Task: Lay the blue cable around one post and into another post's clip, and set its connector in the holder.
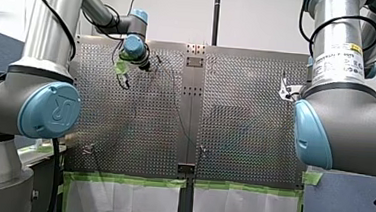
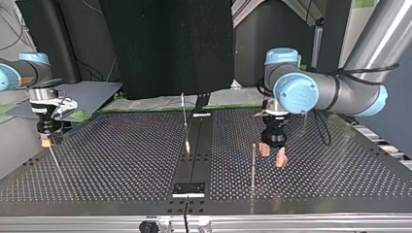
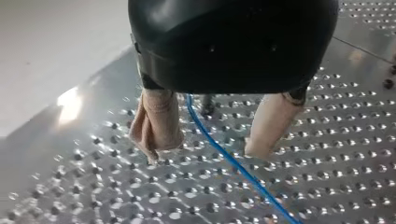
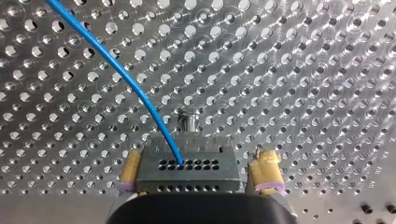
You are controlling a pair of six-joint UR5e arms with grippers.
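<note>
In the front view, nearest the camera, the blue joint cap (image 1: pixel 50 109) of my left arm carries the embossed "UR" mark. On my right arm's upright tube is a white sticker (image 1: pixel 340 59) with a yellow corner; its print is too small to read. No other writing can be made out.

Below them, green tape (image 1: pixel 125 180) edges the near side of the tabletop (image 1: pixel 245 115), with white sheets (image 1: pixel 124 202) hanging under it. The tabletop is a grey metal plate covered in rows of small holes, split by a plain strip down the middle.

My right pincer (image 4: pixel 198 161) is at the plate's side edge. Its yellow pads flank a grey connector (image 4: pixel 189 175) with two rows of holes. One pad lies against the block and the other shows a slight gap, so the jaws are not clamped. The blue cable (image 3: pixel 233 163) enters one hole of the connector and curves away over the plate.

Farther out, my left pincer (image 3: pixel 206 151) hangs low over the plate with its beige pads spread apart. The cable runs between them, touching neither. A thin post (image 2: pixel 253 165) stands just beside this pincer in the top view.

Beyond the plate, the front view shows a pale wall (image 1: pixel 182 10). The top view shows a dark panel (image 2: pixel 167 48) behind the arms.
</note>
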